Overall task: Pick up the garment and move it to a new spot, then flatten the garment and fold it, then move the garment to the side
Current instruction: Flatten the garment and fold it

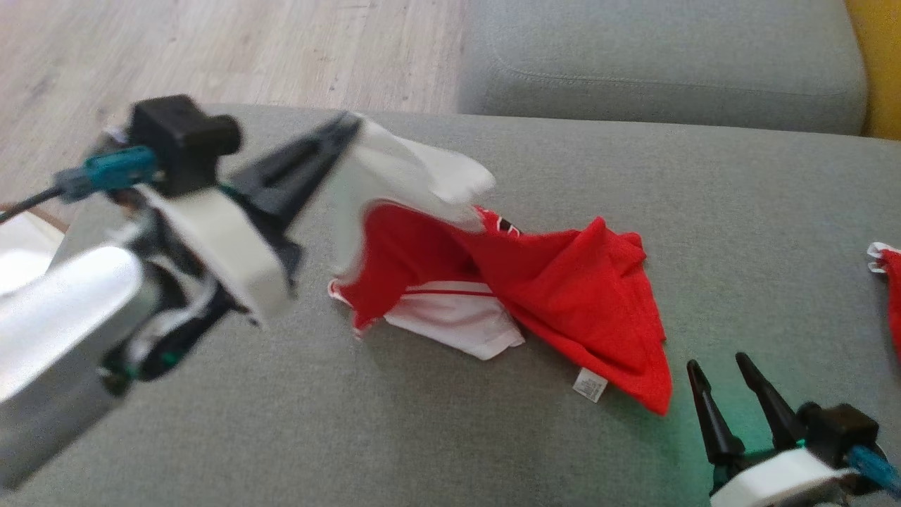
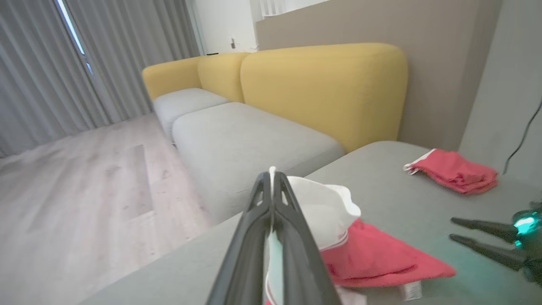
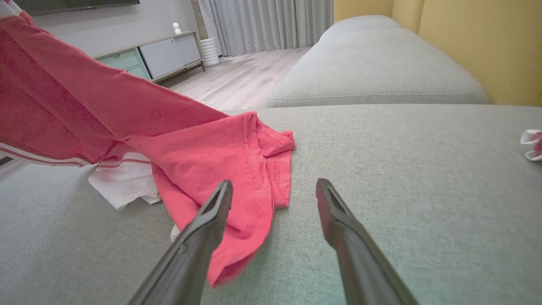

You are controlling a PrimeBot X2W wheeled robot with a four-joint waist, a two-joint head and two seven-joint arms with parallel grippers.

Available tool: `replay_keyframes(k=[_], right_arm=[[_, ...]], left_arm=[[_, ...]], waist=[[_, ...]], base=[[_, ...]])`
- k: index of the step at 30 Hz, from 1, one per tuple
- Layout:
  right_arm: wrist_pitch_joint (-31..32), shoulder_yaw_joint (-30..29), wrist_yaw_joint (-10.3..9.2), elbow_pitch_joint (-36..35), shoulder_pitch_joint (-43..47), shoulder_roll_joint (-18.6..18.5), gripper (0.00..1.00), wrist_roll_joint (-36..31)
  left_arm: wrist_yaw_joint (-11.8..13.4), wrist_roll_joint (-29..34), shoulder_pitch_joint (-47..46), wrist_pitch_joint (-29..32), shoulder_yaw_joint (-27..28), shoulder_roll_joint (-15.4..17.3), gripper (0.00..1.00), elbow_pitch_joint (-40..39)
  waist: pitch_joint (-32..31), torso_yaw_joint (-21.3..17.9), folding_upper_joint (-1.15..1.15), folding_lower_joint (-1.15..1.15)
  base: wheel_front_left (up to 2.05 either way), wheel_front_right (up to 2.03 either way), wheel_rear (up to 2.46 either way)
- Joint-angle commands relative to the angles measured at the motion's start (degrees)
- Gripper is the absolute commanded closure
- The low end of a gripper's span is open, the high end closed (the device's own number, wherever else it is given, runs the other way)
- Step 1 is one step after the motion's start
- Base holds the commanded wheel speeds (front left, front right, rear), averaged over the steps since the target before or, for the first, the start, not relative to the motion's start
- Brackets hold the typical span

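Head view: our left gripper (image 1: 346, 130) is clamped on the garment (image 1: 563, 282) at its white edge, raised above the grey cushion (image 1: 450, 436); the red rest lies on it. Our right gripper (image 1: 718, 361), jaws apart, hovers just beside the hem. Another red cloth (image 1: 890, 282) lies well apart, rightward.

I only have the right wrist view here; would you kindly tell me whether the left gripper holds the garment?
Observer: Yes, the left gripper is shut on the white part of the garment, holding that end above the grey cushion.
Operator: Thanks. What is that scrap at my right edge?
Observer: A second red cloth with white trim, in a folded heap apart from the garment.
Operator: Is my right gripper touching the hem?
Observer: In the head view it stands open just right of the red corner, seemingly clear.
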Motion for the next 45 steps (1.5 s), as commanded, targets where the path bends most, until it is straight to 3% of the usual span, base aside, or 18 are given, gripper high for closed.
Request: replay_keyframes(k=[1,4,7,15,16,17,18,19,22,25,31,37,40,44,45], right_arm=[[-0.63,1.28,0.37,-1.01,-3.37,-1.98,0.00,0.10],[-0.63,3.75,0.37,1.30,-7.43,-2.72,0.00,1.39],[0.25,8.45,0.37,5.84,-13.14,-3.85,0.00,4.14],[9.22,21.07,0.37,19.18,-25.90,-5.99,0.00,17.63],[10.31,22.88,0.37,19.81,-26.50,-6.26,0.05,19.39],[11.08,24.68,0.37,20.10,-27.00,-6.60,0.24,21.01],[11.65,26.40,0.37,20.25,-27.41,-6.99,0.71,22.56],[12.05,27.93,0.37,20.32,-27.73,-7.39,1.00,24.13],[11.63,31.81,0.37,20.16,-29.22,-8.86,1.00,27.40],[6.60,34.26,0.37,20.34,-32.39,-11.75,1.00,28.97],[2.66,35.07,0.37,18.02,-33.80,-17.88,1.00,31.45],[4.94,37.89,0.37,9.02,-24.85,-28.09,1.00,35.41],[6.91,38.40,0.37,5.15,-18.42,-30.07,1.00,37.17],[9.62,38.20,0.37,0.93,-11.69,-29.96,1.00,39.86],[10.35,38.13,0.37,0.03,-10.66,-29.60,0.74,40.04]], left_arm=[[1.03,2.27,-3.71,-0.81,4.00,3.17,1.00,-0.19],[3.13,4.53,-3.41,-1.79,4.31,4.94,1.00,1.48],[3.34,3.90,-2.42,-2.93,4.59,4.96,1.00,3.05],[1.73,4.23,-3.33,-4.71,3.85,0.47,1.00,7.74],[1.49,4.19,-3.45,-4.95,3.78,-0.17,1.00,8.38],[1.28,4.24,-3.56,-5.21,3.70,-0.70,1.00,9.03],[1.09,4.34,-3.66,-5.48,3.62,-1.14,1.00,9.71],[0.93,4.39,-3.73,-5.71,3.56,-1.50,1.00,10.37],[0.70,4.50,-3.81,-6.42,3.58,-2.13,1.00,12.06],[0.72,4.84,-3.63,-8.57,4.10,-2.69,1.00,13.99],[0.67,4.49,-2.65,-10.88,4.59,-3.30,1.00,16.06],[0.54,2.66,0.07,-10.64,4.10,-2.51,1.00,16.33],[0.69,1.51,1.74,-9.71,3.57,-1.80,1.00,15.34],[1.57,1.40,2.89,-8.95,3.07,-0.66,1.00,14.51],[1.98,1.65,2.98,-8.76,2.95,-0.39,1.00,14.50]], waist=[[0.51,0.51,0.00,0.00],[1.56,1.36,0.00,0.00],[2.92,2.38,0.00,0.00],[5.80,6.11,0.00,0.00],[5.95,6.30,0.00,0.00],[6.07,6.41,0.00,0.00],[6.12,6.46,0.00,0.00],[6.14,6.44,0.00,0.00],[6.22,5.82,0.00,0.00],[5.78,4.10,0.00,0.00],[4.40,1.61,0.00,0.00],[2.90,-1.31,0.00,0.00],[3.02,-2.48,0.00,0.00],[3.72,-2.73,0.00,0.00],[3.85,-2.58,0.00,0.00]], base=[[0.00,0.00,0.00],[0.00,0.00,0.00],[0.00,0.00,0.00],[0.00,0.00,0.00],[0.00,0.00,0.00],[0.00,0.00,0.00],[0.00,0.00,0.00],[0.00,0.00,0.00],[0.00,0.00,0.00],[0.00,0.00,0.00],[0.00,0.00,0.00],[0.00,0.00,0.00],[0.00,0.00,0.00],[0.00,0.00,0.00],[0.00,0.00,0.00]])
